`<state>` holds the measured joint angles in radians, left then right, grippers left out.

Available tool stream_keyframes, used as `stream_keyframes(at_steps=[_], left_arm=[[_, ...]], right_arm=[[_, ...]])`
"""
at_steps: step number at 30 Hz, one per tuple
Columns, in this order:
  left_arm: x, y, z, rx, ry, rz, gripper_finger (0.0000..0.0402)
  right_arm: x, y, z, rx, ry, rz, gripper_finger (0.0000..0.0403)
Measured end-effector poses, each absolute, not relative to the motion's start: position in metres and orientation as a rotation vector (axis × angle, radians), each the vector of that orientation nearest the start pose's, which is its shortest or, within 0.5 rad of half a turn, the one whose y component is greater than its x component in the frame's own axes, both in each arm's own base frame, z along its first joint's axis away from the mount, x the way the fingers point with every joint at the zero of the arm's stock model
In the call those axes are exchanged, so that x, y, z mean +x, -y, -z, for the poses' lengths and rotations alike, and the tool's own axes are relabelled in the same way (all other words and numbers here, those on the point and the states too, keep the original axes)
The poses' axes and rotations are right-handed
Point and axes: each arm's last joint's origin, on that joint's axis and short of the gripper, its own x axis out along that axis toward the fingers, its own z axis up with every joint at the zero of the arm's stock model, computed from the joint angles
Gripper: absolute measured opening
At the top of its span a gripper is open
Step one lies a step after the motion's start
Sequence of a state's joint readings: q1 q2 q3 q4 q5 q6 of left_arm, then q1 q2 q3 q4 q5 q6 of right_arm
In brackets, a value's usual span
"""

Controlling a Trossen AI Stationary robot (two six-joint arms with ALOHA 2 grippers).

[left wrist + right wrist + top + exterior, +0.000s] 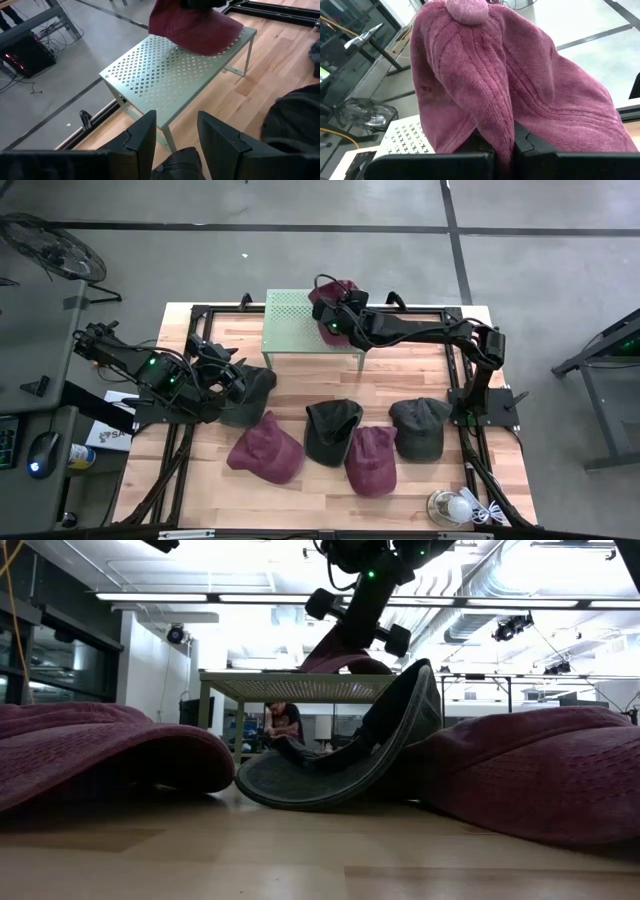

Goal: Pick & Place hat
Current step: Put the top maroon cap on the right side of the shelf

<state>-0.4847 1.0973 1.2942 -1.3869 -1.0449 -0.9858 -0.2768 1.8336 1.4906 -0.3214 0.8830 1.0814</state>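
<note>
Right tool (333, 311) clamped on maroon corduroy cap (520, 95), held over the pale green perforated metal rack (300, 320) at the wooden table's (300, 490) far edge. Left tool (175, 137) is empty above a dark grey cap (250, 390) near the left side.

No readable text in any view.
The only trace of print is a white card or box (108, 435) just off the table's (300, 490) left edge in the high view, carrying dark marks too small to make out; the hats, the perforated green stand and the arms bear no lettering, labels or numbers that can be read.
</note>
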Motion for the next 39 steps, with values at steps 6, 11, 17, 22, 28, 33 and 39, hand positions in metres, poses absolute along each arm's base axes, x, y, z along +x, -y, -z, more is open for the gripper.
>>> stream_keyframes(at_steps=[6,11,17,22,28,33,39], left_arm=[[0.152,0.052,-0.369,-0.083,-0.511,-0.821,0.0140],[0.152,0.052,-0.369,-0.081,-0.503,-0.826,0.0140],[0.152,0.051,-0.369,-0.078,-0.502,-0.828,0.0140],[0.151,0.051,-0.369,-0.073,-0.511,-0.828,0.0140],[0.151,0.051,-0.368,-0.075,-0.518,-0.824,0.0140],[0.151,0.051,-0.368,-0.086,-0.529,-0.817,0.0140],[0.151,0.052,-0.368,-0.092,-0.532,-0.815,0.0140]], right_arm=[[0.387,0.133,-0.278,0.719,-0.013,1.320,0.0000],[0.391,0.136,-0.271,0.773,0.012,1.321,0.0000],[0.397,0.138,-0.260,0.807,0.035,1.324,0.0000],[0.398,0.139,-0.260,0.788,0.036,1.325,0.0000],[0.398,0.139,-0.261,0.737,-0.002,1.317,0.0004],[0.395,0.137,-0.266,0.658,-0.065,1.302,0.0036],[0.385,0.133,-0.287,0.603,-0.091,1.273,0.0092]])
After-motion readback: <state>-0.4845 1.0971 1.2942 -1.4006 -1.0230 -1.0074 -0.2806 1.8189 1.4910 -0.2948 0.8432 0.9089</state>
